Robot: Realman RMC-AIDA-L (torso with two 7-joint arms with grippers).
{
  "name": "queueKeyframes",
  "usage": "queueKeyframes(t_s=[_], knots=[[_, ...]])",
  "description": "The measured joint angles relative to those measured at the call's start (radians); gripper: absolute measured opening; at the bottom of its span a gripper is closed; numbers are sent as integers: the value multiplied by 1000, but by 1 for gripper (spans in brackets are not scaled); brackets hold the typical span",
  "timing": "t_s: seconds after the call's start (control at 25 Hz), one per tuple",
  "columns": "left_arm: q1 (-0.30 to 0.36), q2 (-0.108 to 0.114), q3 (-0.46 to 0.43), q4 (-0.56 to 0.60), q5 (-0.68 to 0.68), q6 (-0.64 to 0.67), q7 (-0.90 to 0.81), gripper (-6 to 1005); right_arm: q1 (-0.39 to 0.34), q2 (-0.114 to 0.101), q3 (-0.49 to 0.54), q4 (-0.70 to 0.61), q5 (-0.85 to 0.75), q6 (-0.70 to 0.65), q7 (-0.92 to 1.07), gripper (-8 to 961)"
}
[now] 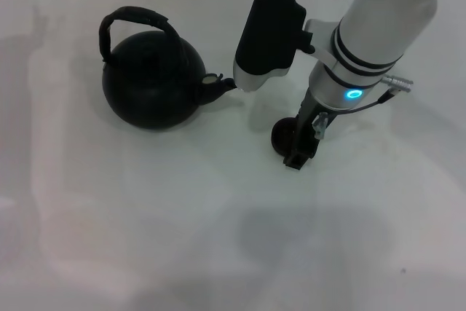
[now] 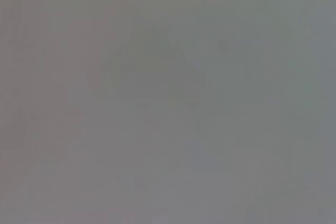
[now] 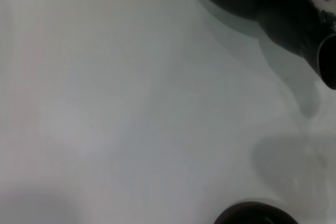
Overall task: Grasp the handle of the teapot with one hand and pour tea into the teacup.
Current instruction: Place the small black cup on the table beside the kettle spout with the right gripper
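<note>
The matte-black teapot (image 1: 149,85) stands upright on the white table, left of centre, and its arched handle (image 1: 138,16) is free of any grip. Its short spout (image 1: 218,87) points right. The small dark teacup (image 1: 282,136) sits right of the spout, partly hidden by my right gripper (image 1: 298,156), which reaches down right against the cup's right side. In the right wrist view the teapot (image 3: 283,3) fills the upper corner and the teacup's rim (image 3: 255,214) shows at the lower edge. My left gripper is out of view; the left wrist view shows only flat grey.
The white table (image 1: 145,223) spreads all around. My right arm (image 1: 378,27) comes down from the upper right, and its black-and-white wrist housing (image 1: 266,38) hangs just above the spout's tip.
</note>
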Motion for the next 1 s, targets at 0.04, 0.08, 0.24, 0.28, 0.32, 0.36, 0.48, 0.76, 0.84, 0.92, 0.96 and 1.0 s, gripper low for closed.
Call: queueKeyframes(t_s=[0.04,0.08,0.24,0.28,0.32,0.36,0.48,0.76,0.84,0.92,0.96,1.0], knots=[[0,0,0,0,1,0,0,888,-1,0,-1,-2,0,1,-1,739],[0,0,0,0,1,0,0,888,-1,0,-2,-4,0,1,-1,739],[0,1,0,0,-2,0,0,887,-1,0,-1,-9,1,1,-3,740],[0,1,0,0,-3,0,0,887,-1,0,0,-13,2,1,-3,740],[0,1,0,0,-4,0,0,887,-1,0,2,-17,2,1,-3,740],[0,2,0,0,-5,0,0,887,-1,0,3,-23,3,0,-3,740],[0,3,0,-3,-5,0,0,887,-2,0,5,-32,3,-4,-4,792],[0,3,0,-7,-6,0,0,888,-1,0,10,-34,17,-15,-9,829],[0,3,0,-7,-6,0,0,887,-5,0,27,-34,33,-24,-25,835],[0,3,0,-7,-6,1,0,887,-15,0,47,-33,48,-33,-45,841],[0,3,0,-7,-6,1,0,887,-20,0,59,-33,58,-36,-55,844],[0,3,0,-7,-6,1,0,887,-25,0,71,-31,68,-40,-64,847]])
